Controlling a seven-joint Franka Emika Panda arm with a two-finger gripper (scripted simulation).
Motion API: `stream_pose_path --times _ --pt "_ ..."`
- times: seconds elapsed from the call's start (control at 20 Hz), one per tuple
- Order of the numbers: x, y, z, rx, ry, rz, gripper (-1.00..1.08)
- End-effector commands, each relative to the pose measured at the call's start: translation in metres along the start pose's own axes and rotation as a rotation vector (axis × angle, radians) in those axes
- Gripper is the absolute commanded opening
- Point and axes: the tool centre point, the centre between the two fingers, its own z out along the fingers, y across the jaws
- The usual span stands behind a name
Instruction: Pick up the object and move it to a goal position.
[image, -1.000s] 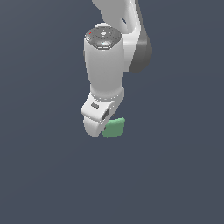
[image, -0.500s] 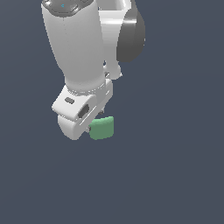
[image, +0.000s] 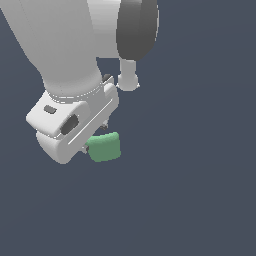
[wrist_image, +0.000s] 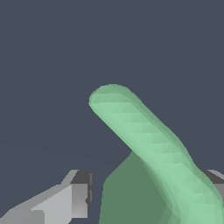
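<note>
Arm, gripper (image: 92, 145) and block (image: 104, 147) now nearer the exterior camera, larger in view. Gripper: fingers (wrist_image: 74, 197) clamped on block (wrist_image: 148, 144), held off the surface.

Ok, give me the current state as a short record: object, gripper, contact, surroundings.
object: green block, rounded edges, at the gripper's tip
gripper: white gripper, fingers on either side of the block in the wrist view
contact: block appears held between the fingers; one finger mostly hidden behind it
surroundings: plain dark background, no goal marker visible in either view
arm: fills the upper part of the exterior view, towards the exterior view's left
</note>
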Motion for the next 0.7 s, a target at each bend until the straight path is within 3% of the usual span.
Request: stream_pose_path --times 0.0,0.65 --pt "-0.002 0.005 -0.006 0.000 0.000 0.000 -1.00" --pt "-0.005 0.016 -0.016 0.000 0.000 0.000 -1.00"
